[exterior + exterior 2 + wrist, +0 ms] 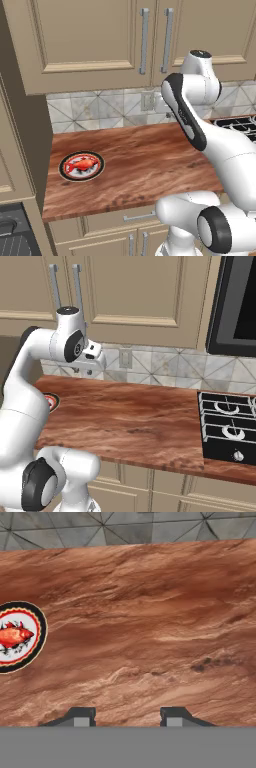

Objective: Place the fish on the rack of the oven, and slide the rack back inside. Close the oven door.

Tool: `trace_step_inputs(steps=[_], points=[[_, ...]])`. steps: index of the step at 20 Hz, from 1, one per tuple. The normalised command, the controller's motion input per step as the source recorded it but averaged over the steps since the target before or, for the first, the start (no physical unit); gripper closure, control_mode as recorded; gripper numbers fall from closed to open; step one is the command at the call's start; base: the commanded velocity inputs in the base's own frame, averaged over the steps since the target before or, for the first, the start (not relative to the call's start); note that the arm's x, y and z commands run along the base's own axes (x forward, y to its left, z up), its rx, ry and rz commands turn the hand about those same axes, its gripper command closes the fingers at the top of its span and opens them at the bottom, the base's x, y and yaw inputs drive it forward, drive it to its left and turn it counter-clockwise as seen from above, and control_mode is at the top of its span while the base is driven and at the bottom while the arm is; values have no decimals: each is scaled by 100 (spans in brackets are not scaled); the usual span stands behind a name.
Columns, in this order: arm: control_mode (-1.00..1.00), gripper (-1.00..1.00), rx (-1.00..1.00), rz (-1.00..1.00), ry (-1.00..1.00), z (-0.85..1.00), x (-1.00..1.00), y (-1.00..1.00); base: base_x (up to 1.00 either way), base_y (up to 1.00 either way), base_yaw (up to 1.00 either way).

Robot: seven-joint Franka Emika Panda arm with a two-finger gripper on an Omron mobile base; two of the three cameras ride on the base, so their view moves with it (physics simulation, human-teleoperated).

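Note:
The red-orange fish (pixel 82 163) lies on a round black-rimmed plate (pixel 65 174) at the left end of the wooden counter (pixel 150 165). In the hand view the fish (pixel 14 635) and plate (pixel 42 631) sit at the left edge. My gripper (pixel 127 716) is open and empty. It hangs above the counter's back middle, well to the right of the plate and apart from it. In the right base view the gripper (pixel 85 371) sits near the tiled backsplash. A dark surface with thin grid lines (pixel 15 240) shows below the counter's left end; I cannot tell if it is the rack or oven door.
Beige upper cabinets with steel bar handles (pixel 144 40) hang over the counter. A gas cooktop with light grey grates (pixel 227 426) is at the counter's right end, with a black appliance (pixel 235 301) above it. A tall beige cabinet side (pixel 15 150) borders the counter's left.

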Motion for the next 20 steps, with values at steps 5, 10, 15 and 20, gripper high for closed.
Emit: trace_step_inputs(steps=[5, 10, 15, 20], points=[[-100, -100, -1, -3, 0, -8, -12, 39, 0, 0, 0], [-100, -100, -11, 3, -2, -39, -16, 97, 0, 0, 0], [-100, -100, -4, 17, 0, -42, 0, 100, 0, 0, 0], [-100, -100, 0, 34, 0, -30, 5, 88, 0, 0, 0]])
